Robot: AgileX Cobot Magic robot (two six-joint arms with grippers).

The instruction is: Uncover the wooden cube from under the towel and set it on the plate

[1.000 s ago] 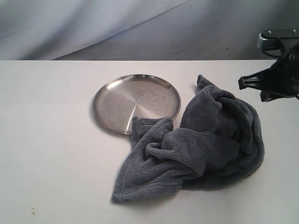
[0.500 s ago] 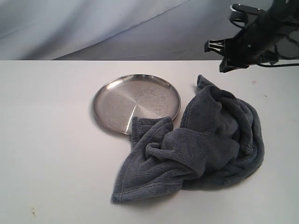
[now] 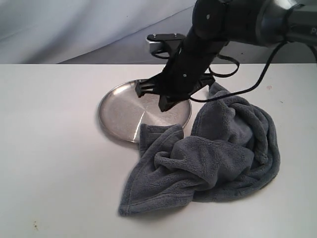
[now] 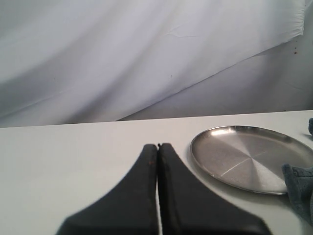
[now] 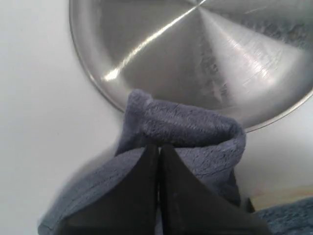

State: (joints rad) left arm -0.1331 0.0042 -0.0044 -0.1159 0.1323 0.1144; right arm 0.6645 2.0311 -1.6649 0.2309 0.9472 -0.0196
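Observation:
The blue-grey towel [image 3: 218, 148] lies bunched on the table, one corner [image 5: 186, 125] overlapping the near rim of the steel plate [image 3: 129, 109]. The wooden cube does not show in the exterior view. A pale tan strip [image 5: 281, 196] peeks out beside a towel fold in the right wrist view; I cannot tell what it is. My right gripper [image 3: 157, 99] hangs above the plate, reaching across from the right. Its jaws [image 5: 159, 146] are shut over the towel corner, holding nothing. My left gripper [image 4: 157, 145] is shut and empty, well above bare table beside the plate [image 4: 252, 156].
A white table [image 3: 54, 148] carries everything, with a grey draped backdrop [image 3: 74, 29] behind it. The right arm's dark links and cable [image 3: 257, 29] span above the towel's far side.
The right arm has swung in from the right edge, leftward across the towel, and now hovers over the plate. The towel and plate have not moved.

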